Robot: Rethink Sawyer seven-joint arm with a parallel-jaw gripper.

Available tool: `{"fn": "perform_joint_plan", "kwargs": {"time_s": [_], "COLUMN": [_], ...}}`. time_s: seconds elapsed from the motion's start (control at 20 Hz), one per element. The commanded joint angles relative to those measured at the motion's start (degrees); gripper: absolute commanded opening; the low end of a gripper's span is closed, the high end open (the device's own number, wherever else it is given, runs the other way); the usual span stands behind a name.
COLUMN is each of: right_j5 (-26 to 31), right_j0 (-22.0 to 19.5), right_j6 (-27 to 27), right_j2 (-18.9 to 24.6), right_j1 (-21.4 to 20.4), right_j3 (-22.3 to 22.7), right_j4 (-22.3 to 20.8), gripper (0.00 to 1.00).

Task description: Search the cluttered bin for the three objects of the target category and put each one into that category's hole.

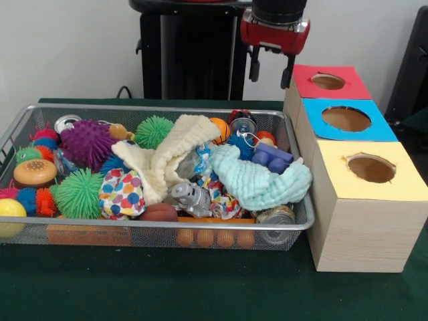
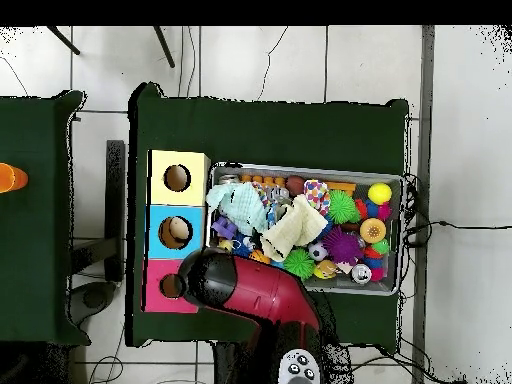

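Note:
The silver wire-mesh bin point(image 1: 167, 229) lies on the green table, packed with toys; it also shows in the overhead view point(image 2: 399, 232). Three wooden boxes stand in a row beside it, each with a round hole: a red top point(image 1: 353, 85), a blue top point(image 1: 378, 128) and a yellow top point(image 1: 408, 187). My gripper point(image 1: 271, 72) hangs high at the back, above the bin's far corner next to the red-topped box. Its two black fingers point(image 1: 255, 68) are apart with nothing between them. In the overhead view the red arm head point(image 2: 210, 280) hides the gripper.
The bin holds a purple spiky ball point(image 1: 87, 142), green spiky balls point(image 1: 79, 194), a cream cloth point(image 1: 170, 150), a mint cloth point(image 1: 257, 179), a spotted cloth point(image 1: 122, 194), a yellow ball point(image 1: 10, 215), cans, a brown football point(image 1: 159, 212) and a blue brick point(image 1: 273, 158).

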Motion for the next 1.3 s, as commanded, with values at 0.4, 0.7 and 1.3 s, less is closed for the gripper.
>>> {"fn": "perform_joint_plan", "kwargs": {"time_s": [0.4, 0.7, 1.3], "right_j5": [-2.7, -2.3, 2.2], "right_j0": [-1.4, -1.4, -0.2], "right_j6": [12.2, 12.5, 12.6], "right_j2": [2.3, 2.8, 1.5], "right_j1": [8.6, 10.3, 14.5], "right_j3": [-6.8, -9.0, -16.9], "right_j4": [3.1, 4.0, 4.5], "gripper": [1.00, 1.00, 1.00]}}
